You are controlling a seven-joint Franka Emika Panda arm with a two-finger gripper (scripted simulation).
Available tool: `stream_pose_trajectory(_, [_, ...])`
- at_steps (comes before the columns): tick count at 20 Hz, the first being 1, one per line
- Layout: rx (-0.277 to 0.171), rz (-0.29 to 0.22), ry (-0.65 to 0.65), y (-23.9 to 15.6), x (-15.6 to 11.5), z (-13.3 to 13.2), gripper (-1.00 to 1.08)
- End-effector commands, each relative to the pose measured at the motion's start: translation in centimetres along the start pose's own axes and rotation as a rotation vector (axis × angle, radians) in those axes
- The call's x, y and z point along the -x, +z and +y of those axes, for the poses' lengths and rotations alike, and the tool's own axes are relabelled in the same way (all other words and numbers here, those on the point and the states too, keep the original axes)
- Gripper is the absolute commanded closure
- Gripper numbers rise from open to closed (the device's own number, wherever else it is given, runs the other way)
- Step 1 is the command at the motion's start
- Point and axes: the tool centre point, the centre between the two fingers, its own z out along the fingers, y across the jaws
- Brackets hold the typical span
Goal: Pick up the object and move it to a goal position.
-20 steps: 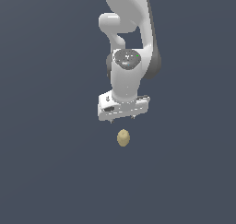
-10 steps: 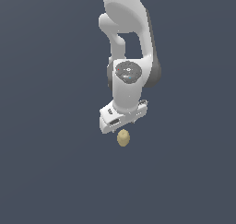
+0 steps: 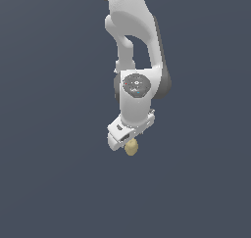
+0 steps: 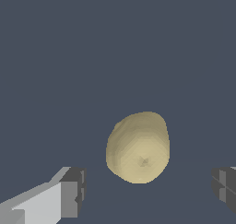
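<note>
Between the spread pincer (image 4: 147, 186) fingers sits the object (image 4: 138, 147).

- the white arm (image 3: 135, 46) is seen reaching down from above, its wrist tilted toward the exterior view's left.
- the gripper (image 4: 147, 191) is held spread, its dark fingertips (image 4: 76, 186) set wide apart.

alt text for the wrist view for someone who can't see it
A tan-yellow, egg-shaped object sits on a plain dark grey surface, filling the middle of the wrist view. The open gripper has one dark fingertip on each side of it, with clear gaps, so neither fingertip touches it.
</note>
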Motion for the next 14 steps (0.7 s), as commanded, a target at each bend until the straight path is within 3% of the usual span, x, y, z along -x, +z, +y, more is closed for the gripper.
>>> stream_pose_trajectory(1, [-0.001,0.001,-0.022,0.2,-0.2,0.1,-0.92])
stream_pose_trajectory(9, [-0.001,0.001,-0.029,0.7,-0.2,0.1,-0.92])
stream_pose_trajectory(14, [-0.001,0.001,-0.032,2.9,-0.2,0.1,-0.92])
